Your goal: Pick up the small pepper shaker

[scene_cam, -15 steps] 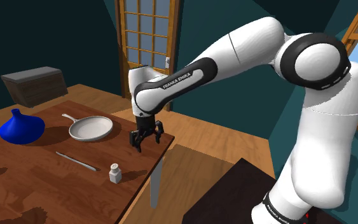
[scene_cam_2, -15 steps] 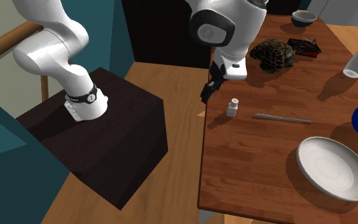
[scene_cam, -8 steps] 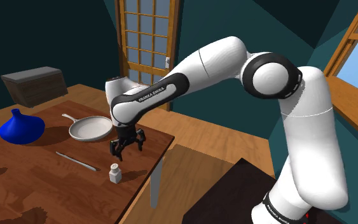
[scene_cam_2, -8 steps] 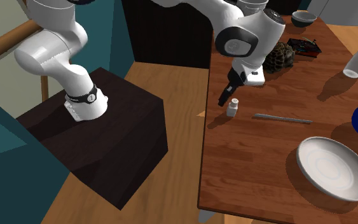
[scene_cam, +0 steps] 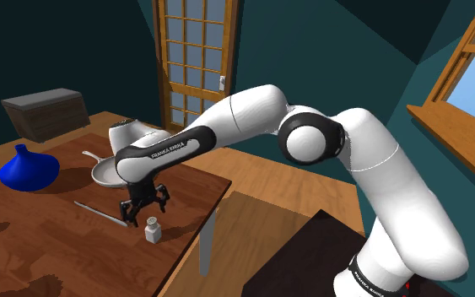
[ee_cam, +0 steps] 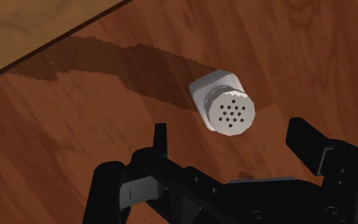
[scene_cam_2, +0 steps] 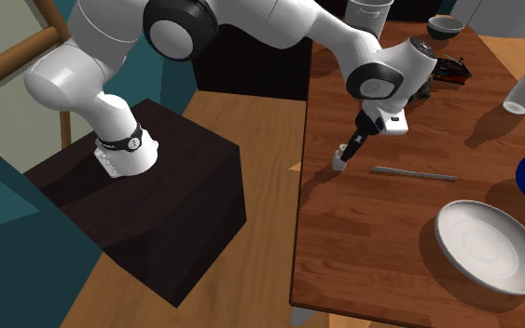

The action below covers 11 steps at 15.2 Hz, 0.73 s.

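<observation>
Swinging in over the last second, the arm has carried the gripper (scene_cam: 145,209) away from the table's corner, down and left across the shoulder view. It now sits just above and left of the small white shaker (scene_cam: 153,229). In the second exterior view the same move reads as a slide rightward from the table's left edge, ending with the gripper (scene_cam_2: 352,149) right over the shaker (scene_cam_2: 340,161).

The shaker itself hasn't budged. It's upright on the wooden table (scene_cam: 41,245) near the edge, lower middle of the shoulder view, with the table knife (scene_cam: 100,213) just left of it and the frying pan (scene_cam: 119,171) further up.

The wrist view is the useful one. The shaker's holed cap (ee_cam: 233,113) faces the camera, and the gripper (ee_cam: 233,145) has its fingers spread wide with nothing in them. The shaker sits a bit beyond the fingertips and isn't touching either one.

So the approach looks mostly done and lined up pretty well. What's left is probably a short drop to get the fingers on either side of the body, then a squeeze. It's small and light-looking, so a bump could easily tip it.
</observation>
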Available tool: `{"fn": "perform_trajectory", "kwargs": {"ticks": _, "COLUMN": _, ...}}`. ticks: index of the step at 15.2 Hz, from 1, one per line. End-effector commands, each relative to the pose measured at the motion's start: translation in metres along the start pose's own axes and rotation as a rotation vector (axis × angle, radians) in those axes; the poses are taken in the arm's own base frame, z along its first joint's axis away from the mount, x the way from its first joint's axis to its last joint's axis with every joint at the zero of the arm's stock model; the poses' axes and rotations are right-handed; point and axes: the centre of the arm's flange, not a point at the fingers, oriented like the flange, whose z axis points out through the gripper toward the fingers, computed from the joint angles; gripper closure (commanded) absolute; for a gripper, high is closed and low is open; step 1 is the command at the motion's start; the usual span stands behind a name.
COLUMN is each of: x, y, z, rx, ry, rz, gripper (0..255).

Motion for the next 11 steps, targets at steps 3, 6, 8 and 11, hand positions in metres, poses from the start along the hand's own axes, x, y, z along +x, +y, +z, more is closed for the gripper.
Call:
{"fn": "perform_trajectory", "kwargs": {"ticks": 3, "x": 0.008, "y": -0.005, "z": 0.021, "rx": -0.001, "ry": 0.0, "rz": -0.001, "gripper": 0}}
{"fn": "perform_trajectory", "kwargs": {"ticks": 6, "x": 0.011, "y": -0.006, "z": 0.036, "rx": -0.001, "ry": 0.0, "rz": -0.001, "gripper": 0}}
{"fn": "perform_trajectory", "kwargs": {"ticks": 8, "x": 0.012, "y": -0.006, "z": 0.039, "rx": -0.001, "ry": 0.0, "rz": -0.001, "gripper": 0}}
{"fn": "perform_trajectory", "kwargs": {"ticks": 11, "x": 0.012, "y": -0.006, "z": 0.039, "rx": -0.001, "ry": 0.0, "rz": -0.001, "gripper": 255}}
